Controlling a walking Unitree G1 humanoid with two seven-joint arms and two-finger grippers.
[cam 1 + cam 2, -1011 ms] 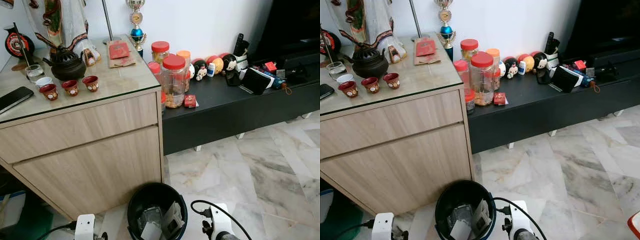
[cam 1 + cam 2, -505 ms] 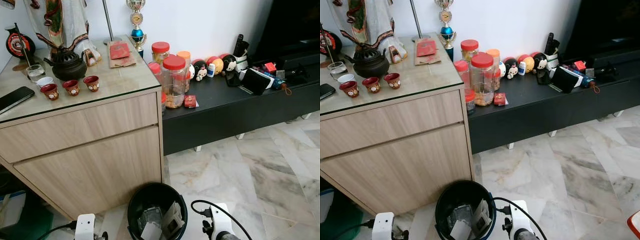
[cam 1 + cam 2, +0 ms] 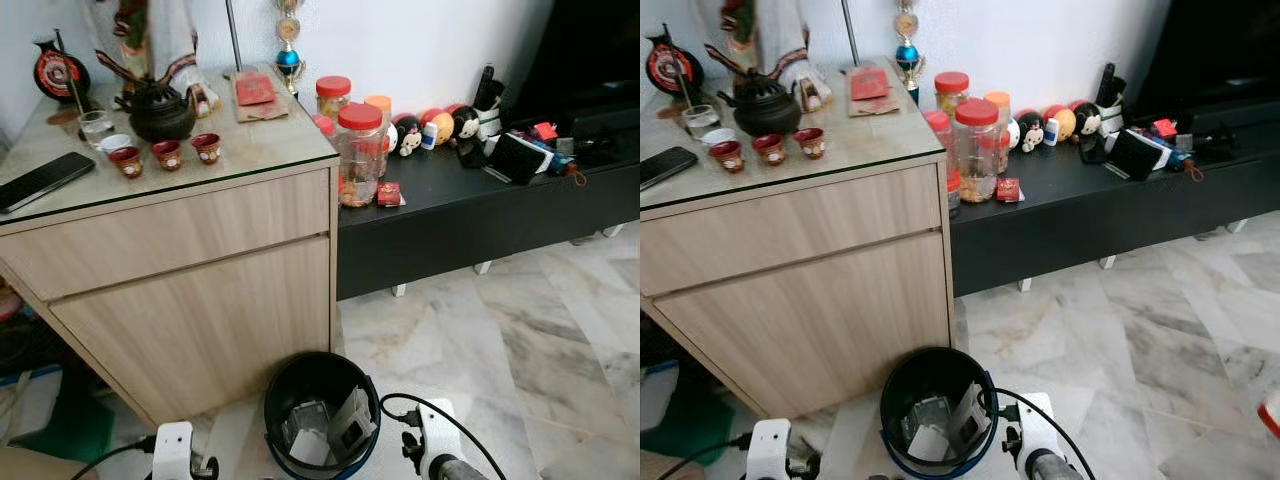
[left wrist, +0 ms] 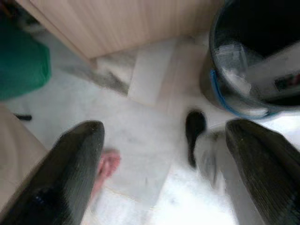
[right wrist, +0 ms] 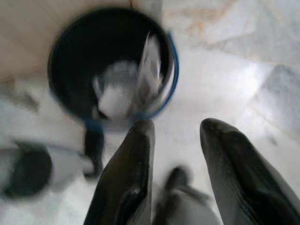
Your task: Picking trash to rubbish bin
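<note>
A black rubbish bin (image 3: 285, 385) with a blue rim stands on the marble floor against the wooden cabinet, just ahead of me. Inside it lie bits of trash (image 3: 332, 432): white paper and flat packets. Both arms hang low on either side of the bin, the left arm (image 3: 172, 450) to its left and the right arm (image 3: 436, 455) to its right. In the left wrist view my left gripper (image 4: 164, 126) is open over bare floor, with the bin (image 4: 220, 61) off to one side. My right gripper (image 5: 177, 124) is open and holds nothing, pointing down beside the bin (image 5: 70, 42).
The light wood cabinet (image 3: 190, 260) carries a teapot, small red cups (image 3: 166, 154) and a phone (image 3: 45, 180). A low black bench (image 3: 470, 215) to the right holds jars (image 3: 360, 150) and figurines. Marble floor (image 3: 540, 350) stretches out on the right. A green object (image 4: 23, 70) lies left of the cabinet.
The head camera has shifted, so the cabinet and bench sit further right and higher in the picture. The bin, its trash and both arms stay as they were.
</note>
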